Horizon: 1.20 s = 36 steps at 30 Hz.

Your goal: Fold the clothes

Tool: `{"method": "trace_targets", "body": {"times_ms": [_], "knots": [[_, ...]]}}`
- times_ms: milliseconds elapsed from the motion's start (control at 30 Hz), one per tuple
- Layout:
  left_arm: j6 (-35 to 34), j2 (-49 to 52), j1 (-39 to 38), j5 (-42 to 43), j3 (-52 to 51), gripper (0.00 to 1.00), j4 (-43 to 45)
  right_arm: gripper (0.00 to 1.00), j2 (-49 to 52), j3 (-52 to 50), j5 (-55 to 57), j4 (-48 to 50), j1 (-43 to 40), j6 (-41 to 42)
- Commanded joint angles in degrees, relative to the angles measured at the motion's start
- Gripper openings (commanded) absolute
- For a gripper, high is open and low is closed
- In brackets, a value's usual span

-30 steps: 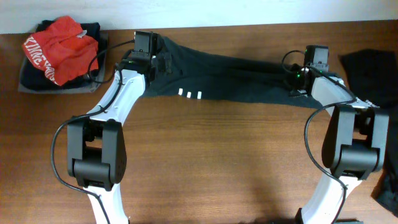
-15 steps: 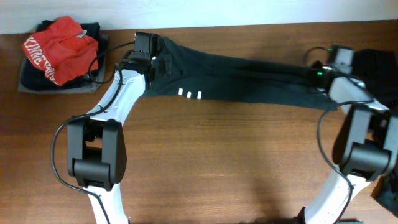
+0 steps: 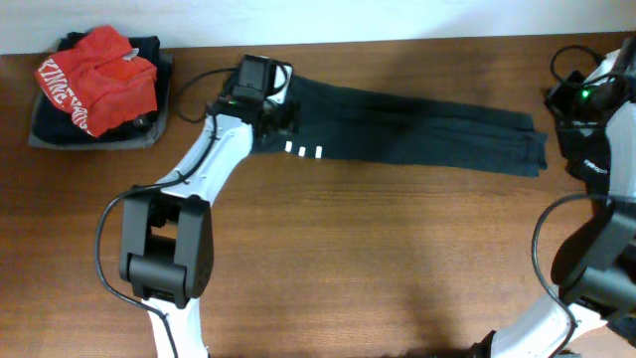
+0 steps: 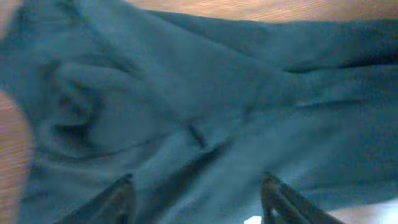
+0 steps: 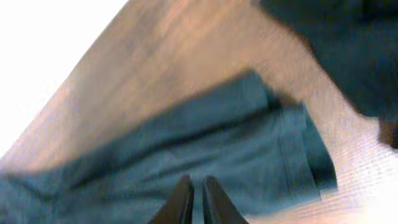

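One of the clothes, a dark teal-grey T-shirt (image 3: 417,124), lies stretched in a long band across the far side of the table, with small white marks (image 3: 303,150) on its near edge. My left gripper (image 3: 281,105) sits over its left end. In the left wrist view the fingers (image 4: 121,199) stand apart over rumpled fabric (image 4: 186,93), with the left gripper (image 4: 199,200) open. My right gripper (image 3: 564,107) hovers just beyond the shirt's right end. In the right wrist view the right gripper (image 5: 196,193) has its fingers almost touching and holds nothing, with the shirt's hem (image 5: 298,155) lying below.
At the back left a grey tray (image 3: 45,134) holds dark clothes with a red garment (image 3: 99,80) on top. More black cloth (image 5: 348,50) lies beyond the shirt's right end, near the right arm. The table's far edge runs just behind the shirt.
My right gripper let the shirt's right end go and moved right, off the cloth. The shirt was drawn right at its right end only and lies flatter. My left gripper moved right along it, its jaws narrowing.
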Motion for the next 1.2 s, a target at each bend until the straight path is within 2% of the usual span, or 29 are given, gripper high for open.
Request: {"method": "trace_targets", "body": {"times_ms": [0,33,133,333,500,833,1167], "knots": [[1.4,0.33,-0.9,7.02,0.26,0.47,0.02,0.13,0.13,-0.07,-0.96,-5.62,1.16,-6.03],[1.38,0.42,-1.18,8.15,0.26,0.44,0.07,0.15,0.57,-0.35,-0.94,-7.41,1.55,-7.02],[1.38,1.16,-1.88,8.92,0.26,0.44,0.76,0.16,2.21,-0.83,-0.35,-11.28,2.49,-7.74],[1.36,2.93,-2.23,8.96,0.24,0.65,0.83,0.15,6.03,-3.8,0.09,-9.97,4.11,-7.65],[1.36,2.93,-2.23,8.96,0.24,0.7,0.46,0.15,9.86,-4.92,0.28,-6.51,4.2,-5.9],[1.38,2.93,-2.23,8.94,0.24,0.73,0.44,0.15,15.41,-4.94,0.94,3.65,4.22,-3.8],[1.38,2.93,-2.23,8.94,0.24,0.73,0.42,0.15,16.09,-4.94,1.27,12.5,4.22,-1.64]]}}
